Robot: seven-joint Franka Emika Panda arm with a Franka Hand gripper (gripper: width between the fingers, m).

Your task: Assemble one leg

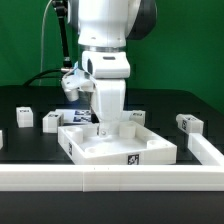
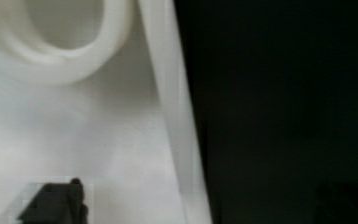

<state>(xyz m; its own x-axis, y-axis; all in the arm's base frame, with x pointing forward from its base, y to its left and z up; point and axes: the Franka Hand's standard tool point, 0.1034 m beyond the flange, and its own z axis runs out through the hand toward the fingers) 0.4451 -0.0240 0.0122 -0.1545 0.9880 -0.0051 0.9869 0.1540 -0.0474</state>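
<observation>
The jaws stand spread wide, grasping nothing, their dark fingertips [image 2: 51, 203] low over the white panel [image 1: 100, 150] at the centre of the exterior view, near a round socket [image 2: 60, 30]. One leg [image 1: 52, 122] sits on the black tabletop [image 1: 30, 150] at middle left, a second leg [image 1: 188, 123] at middle right, both apart from the jaws.

Green backdrop [image 1: 25, 40]; black table [image 1: 30, 145]. White arm [image 1: 105, 30], dark patch at upper joint, black cable [image 1: 43, 45] behind. White panel [image 1: 110, 148], black-and-white square tag on front face; same plain white in wrist view, shaded grey inside round socket [image 2: 60, 30]. White leg [image 1: 24, 118], black-and-white tag on side. White rail [image 1: 100, 180], unmarked. Black fingertips [image 2: 51, 205] of gripper [image 2: 197, 205].
</observation>
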